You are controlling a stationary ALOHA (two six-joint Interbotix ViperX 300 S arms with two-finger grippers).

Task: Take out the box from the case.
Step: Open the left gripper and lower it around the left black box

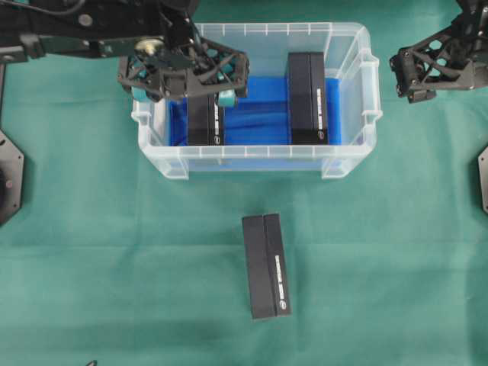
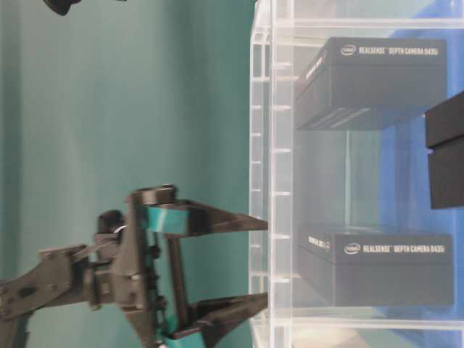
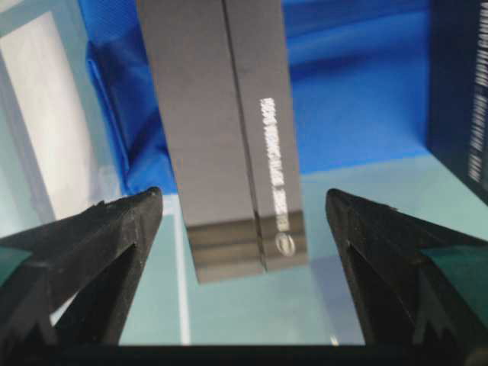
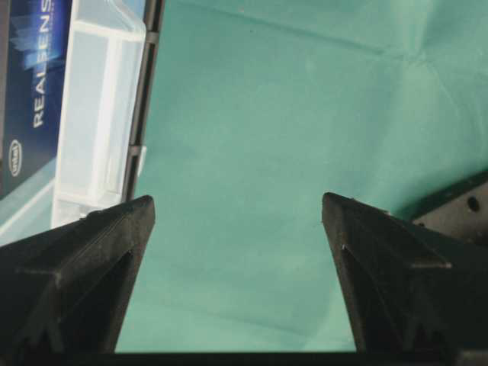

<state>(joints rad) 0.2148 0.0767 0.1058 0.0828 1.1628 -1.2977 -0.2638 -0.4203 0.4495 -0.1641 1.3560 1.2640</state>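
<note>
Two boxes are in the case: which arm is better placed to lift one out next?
Left. The left gripper hangs over the case with open jaws straddling the left box. The right gripper sits open outside the case, over bare cloth, no box between its jaws.

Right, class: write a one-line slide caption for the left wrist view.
Open left tool poised above a black box standing in the blue-floored case.

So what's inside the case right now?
Two black boxes, left and right, on blue lining in the case. The left end effector covers the left box's far end.
</note>
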